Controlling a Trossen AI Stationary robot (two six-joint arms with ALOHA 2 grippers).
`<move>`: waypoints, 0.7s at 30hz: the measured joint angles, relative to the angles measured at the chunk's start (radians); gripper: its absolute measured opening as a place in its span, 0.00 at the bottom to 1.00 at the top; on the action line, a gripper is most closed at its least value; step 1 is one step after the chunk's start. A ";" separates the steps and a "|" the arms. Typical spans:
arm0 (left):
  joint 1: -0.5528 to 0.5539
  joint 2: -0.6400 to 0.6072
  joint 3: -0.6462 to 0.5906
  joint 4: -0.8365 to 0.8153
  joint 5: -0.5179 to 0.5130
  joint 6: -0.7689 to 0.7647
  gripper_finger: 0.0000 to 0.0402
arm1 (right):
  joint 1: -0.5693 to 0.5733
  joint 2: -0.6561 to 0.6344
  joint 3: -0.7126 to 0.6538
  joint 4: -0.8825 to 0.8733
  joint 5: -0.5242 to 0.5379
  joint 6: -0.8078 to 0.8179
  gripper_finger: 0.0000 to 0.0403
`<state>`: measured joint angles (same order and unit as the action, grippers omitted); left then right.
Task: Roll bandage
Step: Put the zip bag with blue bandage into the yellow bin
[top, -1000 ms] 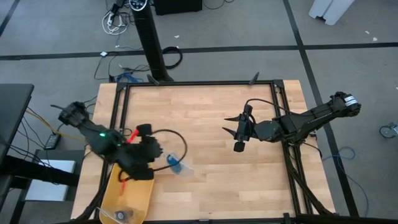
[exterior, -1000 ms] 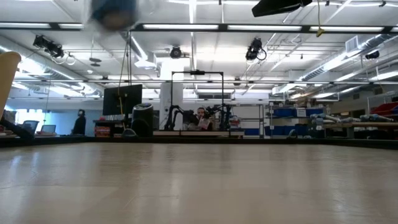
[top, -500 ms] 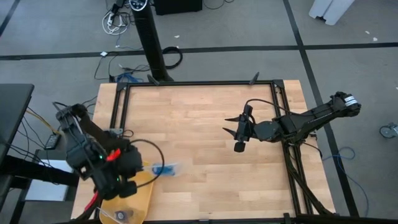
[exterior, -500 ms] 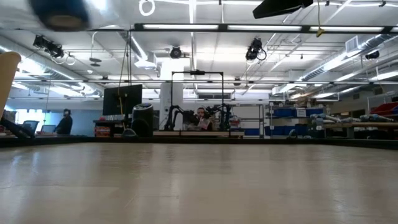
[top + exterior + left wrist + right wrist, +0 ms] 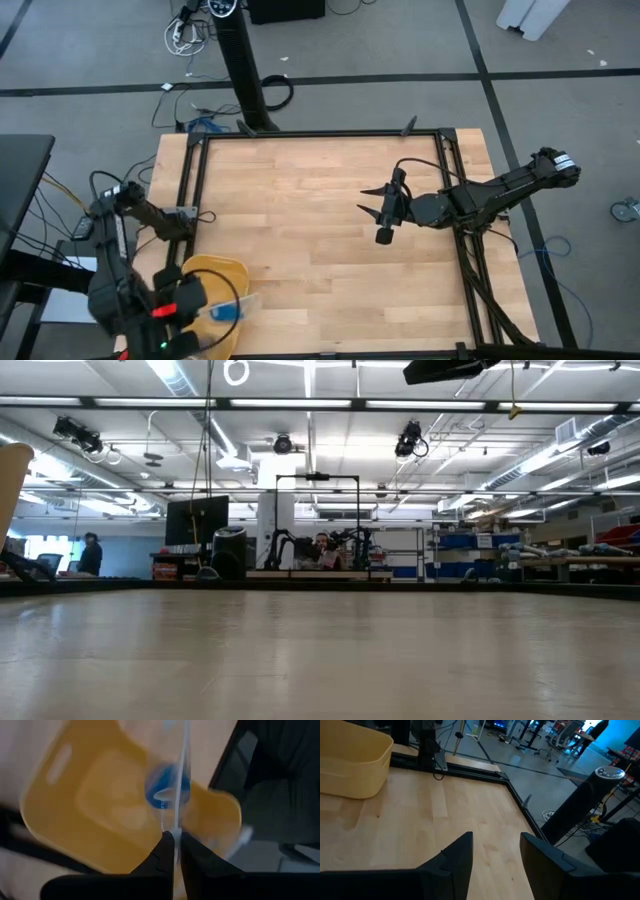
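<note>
Wooden table (image 5: 320,200), butcher-block top with a black frame round its edges, seen from above.

Yellow plastic bin (image 5: 222,272), at the table's near left corner, partly hidden under the left arm. From the left wrist camera it shows as a rounded tub (image 5: 90,820) with a slot handle in one wall. The right wrist camera sees it far across the tabletop (image 5: 350,762).

Left gripper (image 5: 175,840), over the bin at that same corner. Its two dark fingers (image 5: 162,852) are pinched together on the edge of a clear plastic bag (image 5: 181,780) that hangs from them, thin and nearly edge-on.

Bandage (image 5: 167,787), a small bright blue roll, inside that hanging bag, above the bin's interior. In the high view it appears as a blue patch (image 5: 228,311) beside the left arm, over the bin's right side.

Right gripper (image 5: 380,215), hovering over the table's right half, well apart from the bin and the bag. Its fingers (image 5: 455,857) stand parted with bare wood between them; nothing is grasped.

Room beyond the table, low view: ceiling lights, desks, monitors. A person (image 5: 90,553) stands far off at the left.
</note>
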<state>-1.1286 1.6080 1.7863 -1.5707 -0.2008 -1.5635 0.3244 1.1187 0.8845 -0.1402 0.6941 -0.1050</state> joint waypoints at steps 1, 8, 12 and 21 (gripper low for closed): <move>-0.013 0.003 0.000 0.000 0.021 -0.019 0.06 | 0.000 0.000 0.000 0.000 0.000 0.007 0.40; -0.090 0.004 0.000 0.000 0.130 -0.024 0.06 | 0.000 0.000 0.000 0.000 -0.008 0.060 0.40; -0.127 0.004 0.000 0.000 0.174 -0.014 0.05 | 0.000 0.000 0.000 0.000 -0.008 0.087 0.40; -0.163 0.003 -0.073 -0.001 0.230 0.008 0.01 | 0.001 0.000 0.000 -0.004 -0.008 0.135 0.40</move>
<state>-1.2914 1.6112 1.7132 -1.5722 0.0297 -1.5551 0.3259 1.1190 0.8845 -0.1444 0.6865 0.0300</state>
